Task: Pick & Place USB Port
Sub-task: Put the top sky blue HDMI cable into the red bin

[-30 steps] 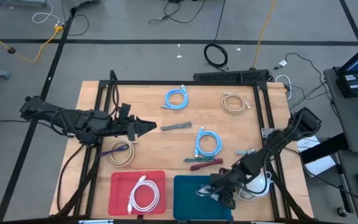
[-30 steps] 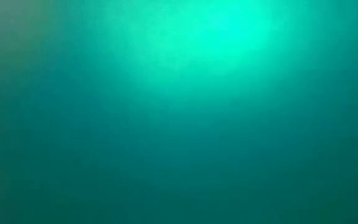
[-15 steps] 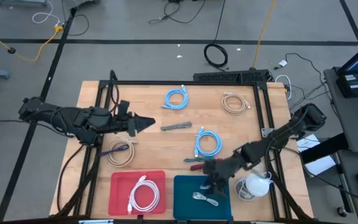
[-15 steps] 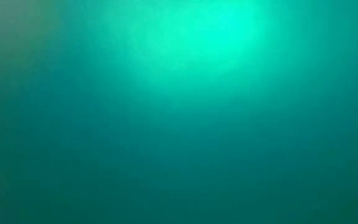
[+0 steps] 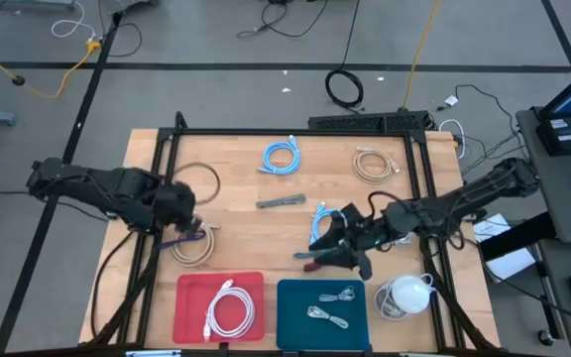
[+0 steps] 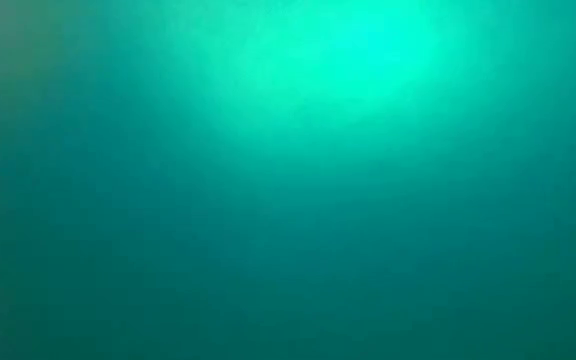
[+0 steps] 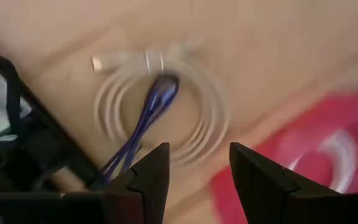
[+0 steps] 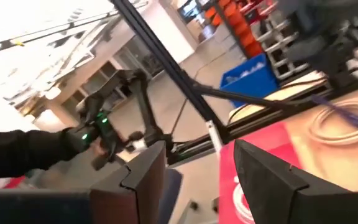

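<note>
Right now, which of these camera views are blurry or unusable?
Low view: only a teal-green glow, no scene visible. Left wrist view: motion-smeared, though the beige cable coil and red tray still read. Right wrist view: tilted, soft, washed out at one corner. High view: clear, evenly lit.

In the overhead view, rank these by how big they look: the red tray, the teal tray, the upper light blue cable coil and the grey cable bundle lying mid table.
1. Red tray and teal tray: they look alike, so no ranking between them.
2. Upper light blue cable coil.
3. Grey cable bundle, thin and short.
</note>
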Available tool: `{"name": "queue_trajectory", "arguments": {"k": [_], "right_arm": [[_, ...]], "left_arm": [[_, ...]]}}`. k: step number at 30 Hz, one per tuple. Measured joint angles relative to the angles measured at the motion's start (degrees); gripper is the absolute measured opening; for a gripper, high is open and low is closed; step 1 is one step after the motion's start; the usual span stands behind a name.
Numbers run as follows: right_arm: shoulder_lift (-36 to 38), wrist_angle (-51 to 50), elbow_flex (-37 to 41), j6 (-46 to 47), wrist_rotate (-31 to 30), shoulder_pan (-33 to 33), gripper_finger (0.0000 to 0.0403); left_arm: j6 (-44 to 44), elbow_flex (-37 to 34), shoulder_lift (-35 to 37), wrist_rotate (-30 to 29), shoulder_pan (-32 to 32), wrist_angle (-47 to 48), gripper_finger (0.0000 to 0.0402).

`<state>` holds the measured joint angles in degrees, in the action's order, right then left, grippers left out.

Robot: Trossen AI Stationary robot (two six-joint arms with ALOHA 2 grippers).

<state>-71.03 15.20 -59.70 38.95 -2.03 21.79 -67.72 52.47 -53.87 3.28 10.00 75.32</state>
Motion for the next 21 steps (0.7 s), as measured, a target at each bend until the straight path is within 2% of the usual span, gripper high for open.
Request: {"name": "queue_trajectory", "arguments": {"k": [4, 9, 14, 18, 21], "right_arm": [[0.97, -3.1, 0.0, -2.23, -1.86, -0.03, 0.0182], [1.05, -4.48, 0.0, -2.37, -2.64, -0.51, 0.0182], [1.05, -5.24, 0.0, -3.26, -2.57, -0.81, 0.0181], [1.03, -5.87, 0.0, -3.86, -2.66, -0.82, 0.018], [1.05, -7.8, 0.0, -4.21, -2.74, -0.82, 0.0178]], "left_arm": [[6.94, -0.02, -3.96, 0.24, 6.49, 0.7, 0.017], [9.82, -0.02, -9.04, -1.45, 11.18, 5.25, 0.017], [8.98, -2.01, -11.3, -3.34, 11.71, 3.72, 0.017], [8.25, -7.12, -11.39, -1.83, 11.21, -1.7, 0.017], [8.78, -11.07, -11.39, -2.2, 9.21, -2.34, 0.017]]}}
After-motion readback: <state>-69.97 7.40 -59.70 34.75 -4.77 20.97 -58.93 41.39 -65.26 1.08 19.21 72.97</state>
